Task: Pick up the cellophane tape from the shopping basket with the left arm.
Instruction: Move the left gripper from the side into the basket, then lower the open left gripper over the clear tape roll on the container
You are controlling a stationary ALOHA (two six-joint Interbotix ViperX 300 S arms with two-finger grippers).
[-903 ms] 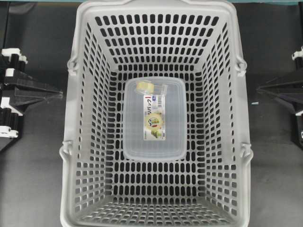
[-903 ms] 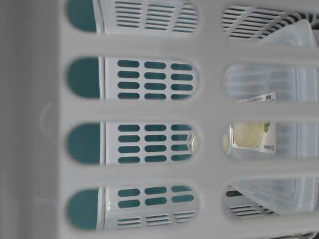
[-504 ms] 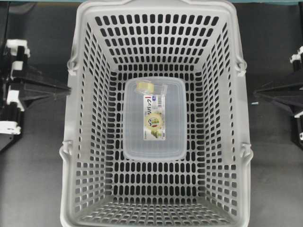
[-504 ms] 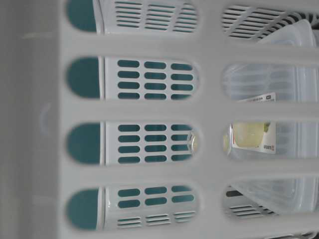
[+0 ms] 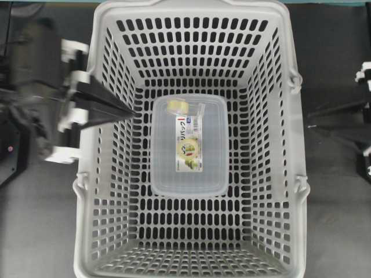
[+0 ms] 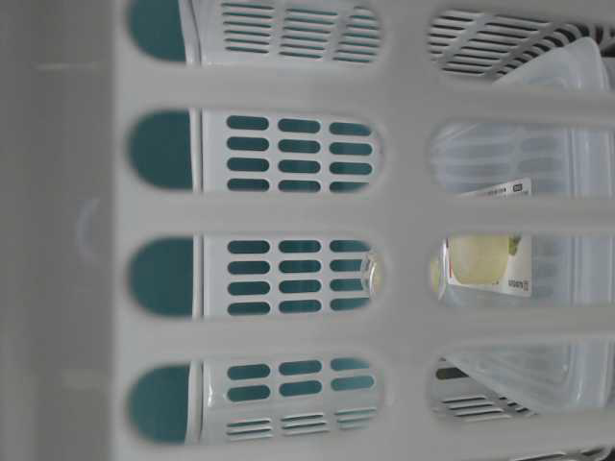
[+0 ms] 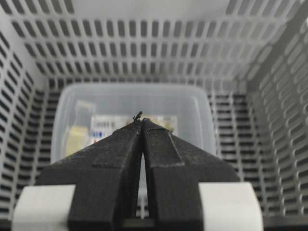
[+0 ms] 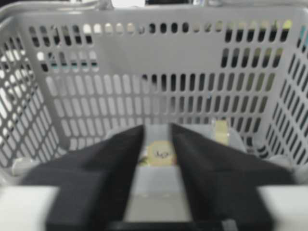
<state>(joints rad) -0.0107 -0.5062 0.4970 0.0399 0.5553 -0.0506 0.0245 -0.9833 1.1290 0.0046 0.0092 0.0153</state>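
left gripper (image 5: 130, 113), jaws pressed together, reaches over the shopping basket (image 5: 191, 17) wall at left; cellophane tape (image 5: 177, 106) sits centre; right gripper (image 8: 158, 139) spread.

Label (image 5: 189, 143) on the frosted box (image 5: 188, 179) (print too small) is unreadable.

The shopping basket (image 5: 191, 35) is light grey, its walls and floor pierced by regular rows of oval slots that show dark from overhead and teal in the table-level view. Inside lies a frosted, translucent white food container (image 5: 188, 174) bearing a white label (image 5: 190, 145) with red and blue print and a yellow-green picture (its lettering too small to read). The cellophane tape (image 5: 177, 106) is pale yellow in a clear holder. The left end effector (image 7: 141, 124) is matte black with white blocks behind its fingers; the right end effector (image 8: 158, 137) is black too. The counter (image 5: 40, 220) is dark grey.
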